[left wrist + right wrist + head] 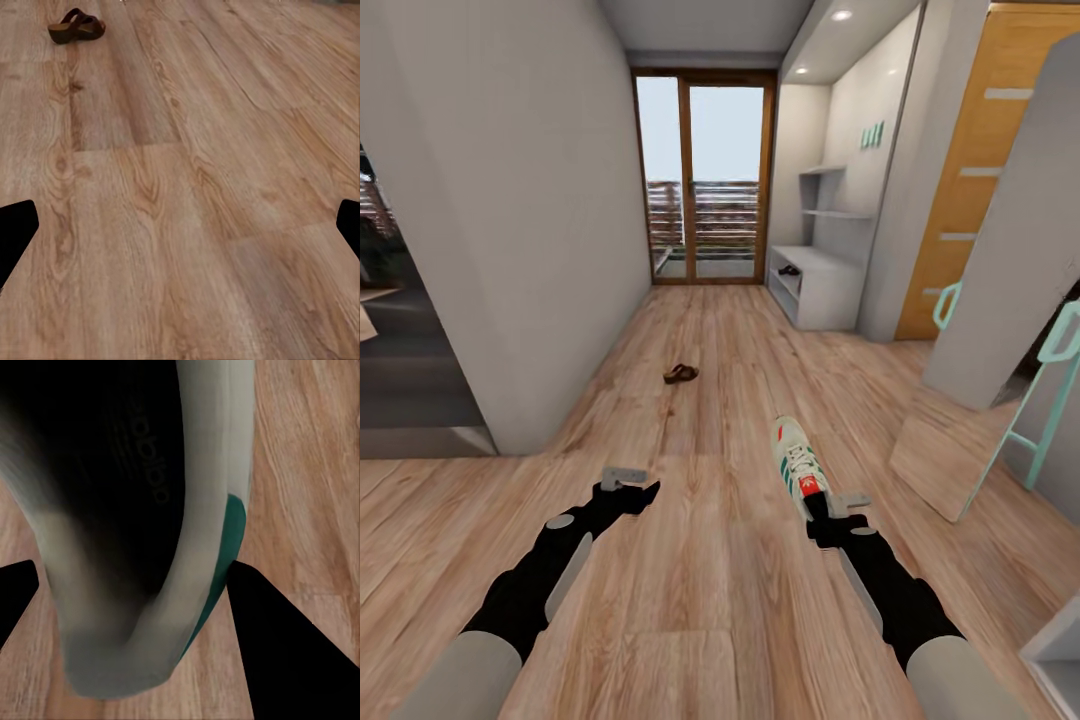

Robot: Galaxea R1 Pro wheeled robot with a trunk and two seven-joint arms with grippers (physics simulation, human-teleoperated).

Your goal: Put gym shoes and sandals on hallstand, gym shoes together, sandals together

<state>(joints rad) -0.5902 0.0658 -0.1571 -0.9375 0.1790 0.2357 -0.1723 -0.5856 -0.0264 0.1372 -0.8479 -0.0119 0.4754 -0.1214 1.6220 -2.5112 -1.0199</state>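
Observation:
One gym shoe point(797, 462), white with green stripes and a red-orange patch, hangs toe-forward above the wooden floor, with my right gripper point(818, 510) shut on its heel end. In the right wrist view its dark opening and pale rim point(202, 510) sit between the fingers of the right gripper point(133, 566). A dark brown sandal point(680, 374) lies on the floor ahead, also seen in the left wrist view point(75, 26). My left gripper point(630, 492) hovers open and empty over bare floor point(180, 232). The white hallstand point(830, 268) stands far right by the door; a small dark thing point(790, 270) lies in its shelf.
A glass door point(705, 180) closes the corridor's far end. A tall mirror stands at the right beside a teal frame point(1050, 400) and an orange door point(970, 170). A white wall corner point(510, 430) juts in at the left.

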